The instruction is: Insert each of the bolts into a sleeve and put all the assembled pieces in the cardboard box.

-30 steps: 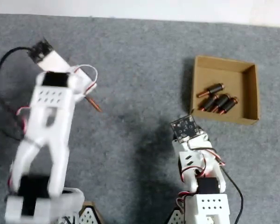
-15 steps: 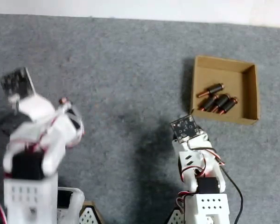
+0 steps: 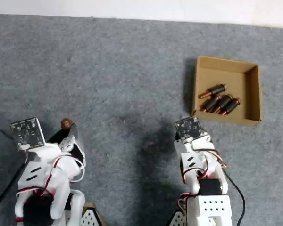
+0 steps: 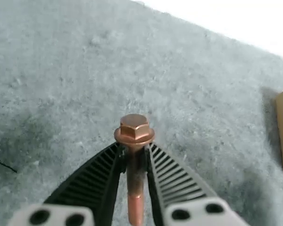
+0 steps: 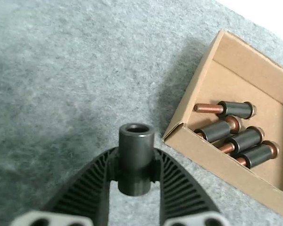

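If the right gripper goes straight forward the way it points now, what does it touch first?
Probably the bare grey mat, with the held sleeve leading. The cardboard box corner sits just off that line, though depth is unclear.

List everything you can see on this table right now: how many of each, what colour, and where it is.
cardboard box: one, brown, far right part of the table
assembled pieces: four, dark sleeves on copper bolts, lying side by side inside the box
bolt: one, copper, head up, held in the left tool
sleeve: one, dark grey, open end up, held in the right tool
table cover: one, grey, under everything
left tool: one, black fingers, shut on the bolt, near left of the table
right tool: one, black fingers, shut on the sleeve, just short of the box
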{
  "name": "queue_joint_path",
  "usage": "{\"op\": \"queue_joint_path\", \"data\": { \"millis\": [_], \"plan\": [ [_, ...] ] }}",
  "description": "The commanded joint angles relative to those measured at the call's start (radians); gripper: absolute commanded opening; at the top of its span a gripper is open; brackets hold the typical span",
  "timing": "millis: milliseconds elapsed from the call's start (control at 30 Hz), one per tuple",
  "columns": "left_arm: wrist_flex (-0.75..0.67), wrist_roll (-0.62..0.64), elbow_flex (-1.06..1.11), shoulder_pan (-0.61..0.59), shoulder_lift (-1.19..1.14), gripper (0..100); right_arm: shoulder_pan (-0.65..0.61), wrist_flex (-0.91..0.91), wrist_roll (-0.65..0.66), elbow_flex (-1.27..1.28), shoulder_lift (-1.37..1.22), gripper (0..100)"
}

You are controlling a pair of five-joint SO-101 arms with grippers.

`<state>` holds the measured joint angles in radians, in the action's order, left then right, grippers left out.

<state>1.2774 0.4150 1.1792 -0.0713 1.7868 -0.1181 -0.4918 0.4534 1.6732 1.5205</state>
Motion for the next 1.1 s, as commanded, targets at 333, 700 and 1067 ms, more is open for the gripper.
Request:
{"op": "queue_joint_path", "data": {
  "millis": [333, 700, 1067],
  "plan": [
    [-0.764, 0.069, 0.302, 0.173, -0.007, 1, -0.054, 0.004, -0.138, 0.038, 0.041, 0.5],
    [-0.968, 0.124, 0.363, 0.321, -0.007, 1, -0.318, -0.157, -0.152, -0.05, 0.3, 0.5],
    [-0.971, 0.305, 0.392, 0.423, -0.007, 1, -0.433, -0.157, -0.124, -0.084, 0.32, 0.5]
  ]
}}
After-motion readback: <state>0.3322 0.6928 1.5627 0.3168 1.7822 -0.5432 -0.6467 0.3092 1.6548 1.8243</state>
